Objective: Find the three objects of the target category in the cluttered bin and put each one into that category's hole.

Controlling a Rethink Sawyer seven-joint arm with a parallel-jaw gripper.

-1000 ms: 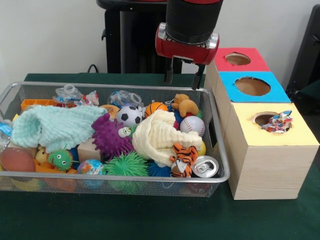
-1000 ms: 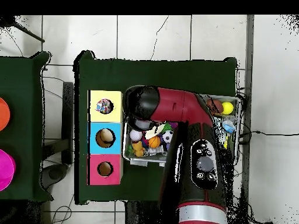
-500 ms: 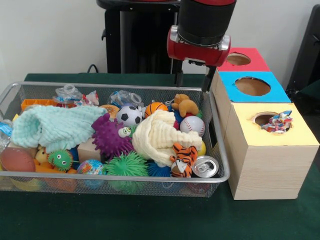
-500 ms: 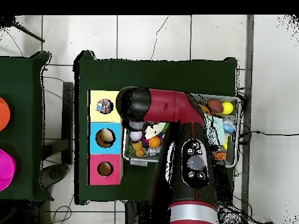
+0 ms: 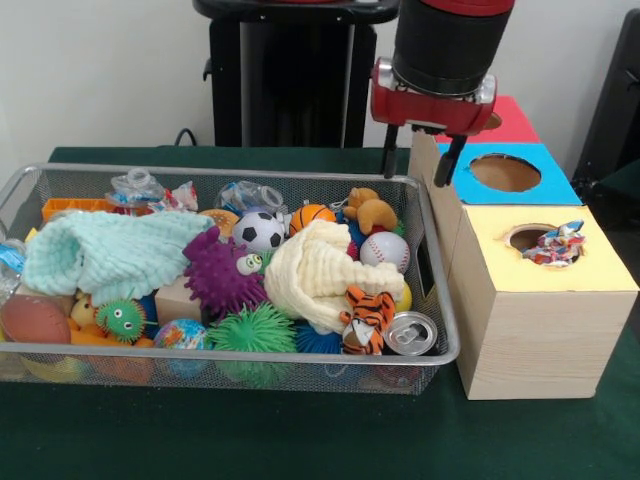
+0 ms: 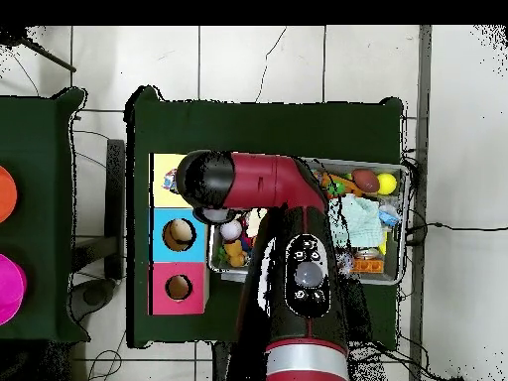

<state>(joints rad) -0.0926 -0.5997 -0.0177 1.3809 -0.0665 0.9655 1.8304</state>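
Note:
The wire mesh bin (image 5: 200, 352) is full of toys and cloths. My gripper (image 5: 418, 166) hangs open and empty above the bin's far right corner, next to the blue-topped box (image 5: 515, 185). One patchwork bundle (image 5: 556, 243) sits in the hole (image 5: 527, 237) of the yellow-topped box (image 5: 560, 270), sticking out of it. Clear plastic bottles lie at the bin's far side. In the overhead view my arm (image 6: 248, 184) covers most of the yellow box (image 6: 164, 164) and hides the gripper.
A mint cloth (image 5: 110, 250) and a cream cloth (image 5: 315, 270) lie over the toys. Spiky balls (image 5: 220, 272), sport balls, a toy tiger (image 5: 362, 318) and a can (image 5: 410, 333) fill the bin. The red-topped box (image 5: 505, 118) stands behind the blue one.
In the front view my gripper has moved right, from over the bin's far edge to the gap between bin and boxes, still open and empty. Nothing in the bin moved.

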